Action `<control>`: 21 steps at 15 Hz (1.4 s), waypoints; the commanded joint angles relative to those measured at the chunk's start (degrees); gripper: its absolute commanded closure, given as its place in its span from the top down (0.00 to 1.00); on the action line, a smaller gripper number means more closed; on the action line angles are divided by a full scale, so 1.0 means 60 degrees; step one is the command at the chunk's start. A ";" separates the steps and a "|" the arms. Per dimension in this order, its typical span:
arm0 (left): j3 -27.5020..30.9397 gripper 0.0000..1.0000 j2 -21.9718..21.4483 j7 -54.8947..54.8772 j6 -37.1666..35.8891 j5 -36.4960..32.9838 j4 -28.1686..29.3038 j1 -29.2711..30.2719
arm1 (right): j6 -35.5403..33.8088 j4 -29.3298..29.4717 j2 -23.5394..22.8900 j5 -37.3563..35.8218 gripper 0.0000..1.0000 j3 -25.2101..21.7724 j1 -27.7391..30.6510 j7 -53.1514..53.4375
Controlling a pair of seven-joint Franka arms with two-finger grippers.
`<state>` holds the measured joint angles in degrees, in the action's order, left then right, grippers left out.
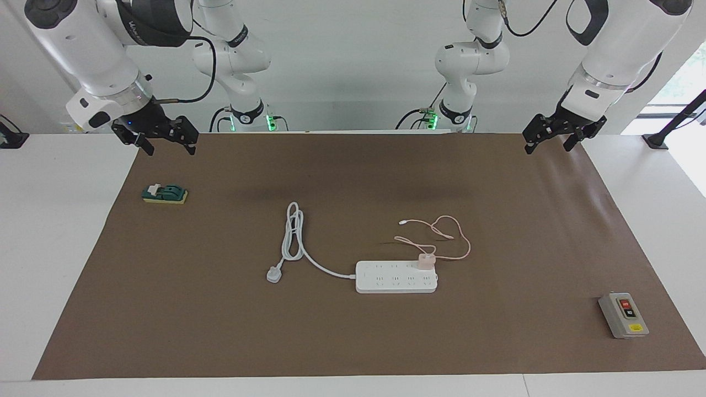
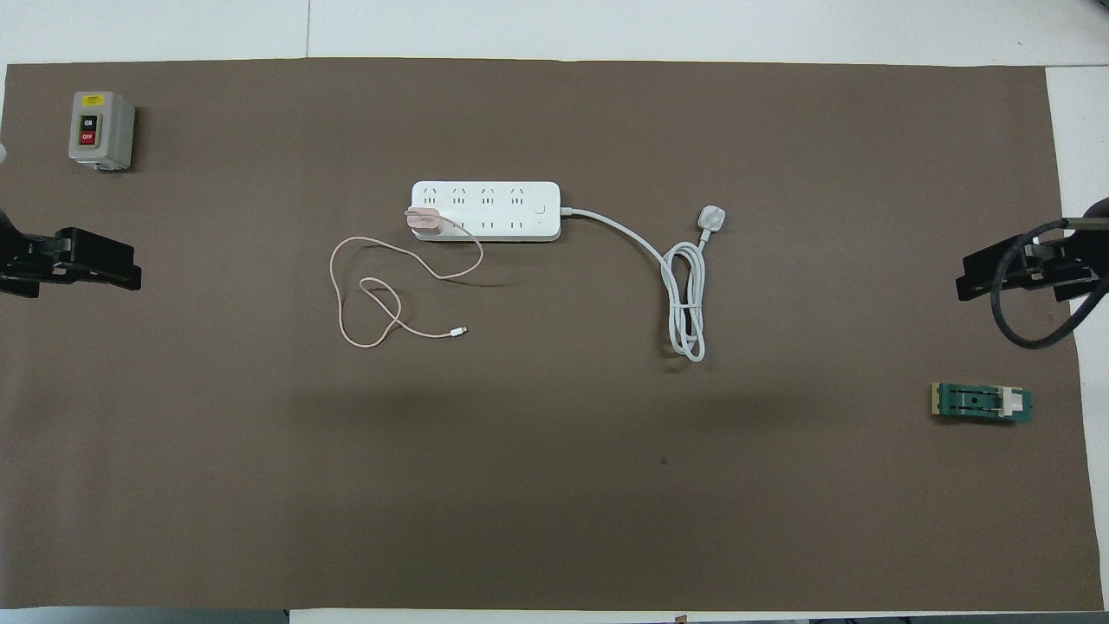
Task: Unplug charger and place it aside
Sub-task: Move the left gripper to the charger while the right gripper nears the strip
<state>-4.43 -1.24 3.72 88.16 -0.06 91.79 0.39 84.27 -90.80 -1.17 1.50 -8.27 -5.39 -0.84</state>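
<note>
charger sat plugged in, both arms waiting wide

the charger (image 1: 425, 261) was seated in the power strip (image 1: 396, 277), in the row of sockets nearer the robots, at the end of the strip toward the left arm's end of the desk (image 1: 55, 231). its pink cable (image 1: 441, 234) lay in loose loops on the brown mat (image 1: 353, 336), nearer the robots than the strip. the left gripper (image 1: 558, 134) and the right gripper (image 1: 165, 137) hung at the mat's two ends, well apart from the strip, each with fingers spread open and holding nothing.

the step in hand was the reach, probably best for the left arm. a good grasp would take the cube by its two free side faces, fingers coming straight down, clear of the cable. the pull wanted to be straight up out of the socket. the light strip would likely lift with it, so the right gripper pressing down the strip's other end seemed wise.
</note>
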 commanded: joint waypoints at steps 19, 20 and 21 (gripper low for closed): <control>0.0181 1.00 0.1538 0.8878 0.1536 0.0068 -0.1030 -0.1016 | 0.0354 -0.0234 0.0107 0.0204 1.00 0.0059 0.0049 0.0648; 0.0181 1.00 0.1815 0.9887 0.1537 0.0097 -0.1292 -0.1089 | 0.0428 -0.0234 0.0107 0.0204 1.00 0.0059 0.0049 0.1363; 0.0196 1.00 0.2224 1.0811 0.1552 0.0083 -0.1643 -0.1235 | 0.0414 -0.0248 0.0121 0.0219 1.00 0.0074 0.0020 0.2240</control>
<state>-4.24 7.41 58.60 97.50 0.09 87.07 -5.23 85.66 -91.15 -1.17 1.69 -8.25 -5.41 5.19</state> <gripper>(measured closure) 0.000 0.000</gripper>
